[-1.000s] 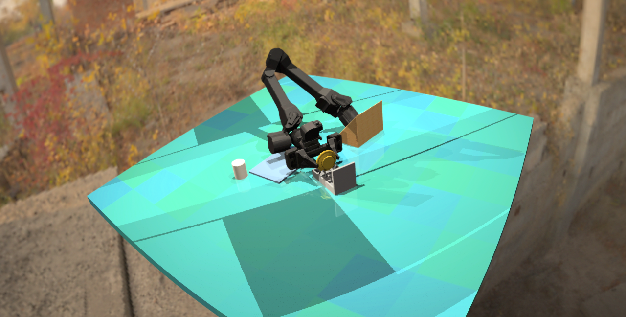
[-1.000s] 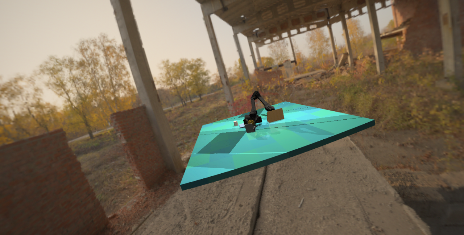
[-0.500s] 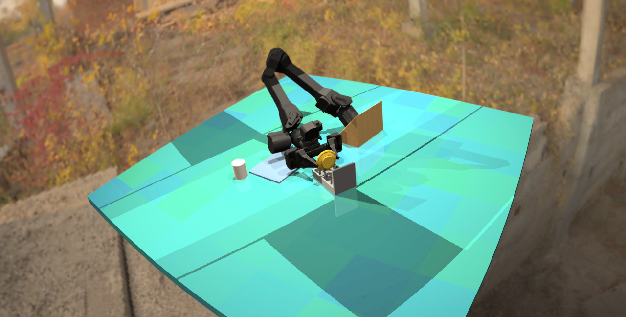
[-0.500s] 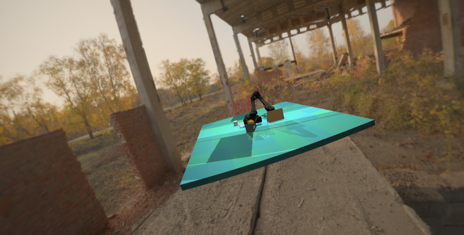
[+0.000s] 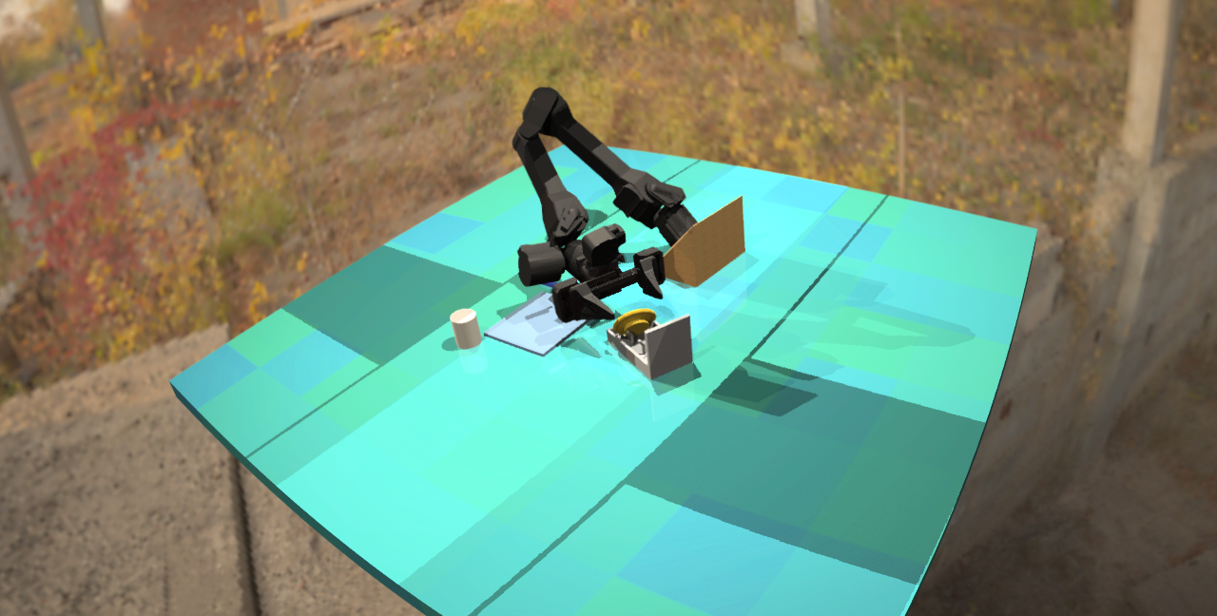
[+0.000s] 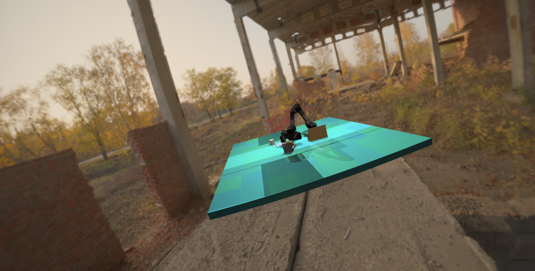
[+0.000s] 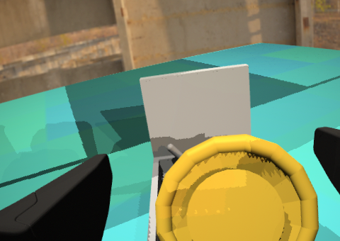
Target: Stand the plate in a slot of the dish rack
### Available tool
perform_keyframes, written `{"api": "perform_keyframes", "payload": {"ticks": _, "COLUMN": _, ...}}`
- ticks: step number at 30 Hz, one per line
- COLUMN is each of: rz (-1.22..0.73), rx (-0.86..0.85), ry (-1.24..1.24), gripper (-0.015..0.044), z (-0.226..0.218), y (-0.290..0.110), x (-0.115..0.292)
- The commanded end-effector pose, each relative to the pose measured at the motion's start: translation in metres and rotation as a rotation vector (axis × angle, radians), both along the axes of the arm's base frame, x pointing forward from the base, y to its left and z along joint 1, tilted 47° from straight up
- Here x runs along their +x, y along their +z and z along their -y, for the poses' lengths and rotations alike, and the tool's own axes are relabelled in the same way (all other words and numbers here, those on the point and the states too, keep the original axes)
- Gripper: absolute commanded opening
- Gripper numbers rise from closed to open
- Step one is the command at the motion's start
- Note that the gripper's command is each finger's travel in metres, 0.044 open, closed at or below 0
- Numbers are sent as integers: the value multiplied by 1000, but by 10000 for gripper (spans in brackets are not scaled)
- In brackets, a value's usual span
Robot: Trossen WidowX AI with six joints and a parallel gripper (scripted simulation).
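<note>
The yellow plate [image 5: 635,321] [image 7: 236,208] lies at a slant on the grey dish rack [image 5: 667,350] [image 6: 288,147] [image 7: 195,104], in front of its tall back panel. It faces the wrist camera. My gripper [image 5: 619,289] [image 6: 290,140] [image 7: 215,153] is open, just behind and above the plate. Its black fingers stand apart on either side of the plate with a gap on each side, and nothing is between them.
A pale blue flat sheet [image 5: 531,324] lies left of the rack, under the arm. A white cylinder [image 5: 463,328] [image 6: 271,141] stands further left. A brown upright panel [image 5: 705,246] [image 6: 317,133] stands behind the rack, by the arm's base.
</note>
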State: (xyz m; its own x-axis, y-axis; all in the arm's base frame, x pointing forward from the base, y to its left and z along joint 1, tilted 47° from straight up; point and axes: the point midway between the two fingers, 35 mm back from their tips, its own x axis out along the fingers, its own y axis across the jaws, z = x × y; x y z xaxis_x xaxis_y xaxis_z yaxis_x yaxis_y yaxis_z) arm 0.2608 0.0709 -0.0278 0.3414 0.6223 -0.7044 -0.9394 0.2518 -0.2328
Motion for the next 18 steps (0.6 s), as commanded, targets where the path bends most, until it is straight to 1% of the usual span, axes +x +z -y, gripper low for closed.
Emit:
{"api": "perform_keyframes", "payload": {"ticks": 1, "rz": 22, "rx": 1, "ry": 17, "gripper": 400, "z": -33, "y": 33, "x": 7}}
{"api": "perform_keyframes", "payload": {"ticks": 5, "rz": 28, "rx": 23, "ry": 17, "gripper": 400, "z": -70, "y": 68, "x": 1}}
{"api": "perform_keyframes", "payload": {"ticks": 11, "rz": 12, "rx": 16, "ry": 7, "gripper": 400, "z": -74, "y": 69, "x": 5}}
{"api": "perform_keyframes", "payload": {"ticks": 18, "rz": -115, "rx": -67, "ry": -76, "gripper": 400, "z": -82, "y": 71, "x": 4}}
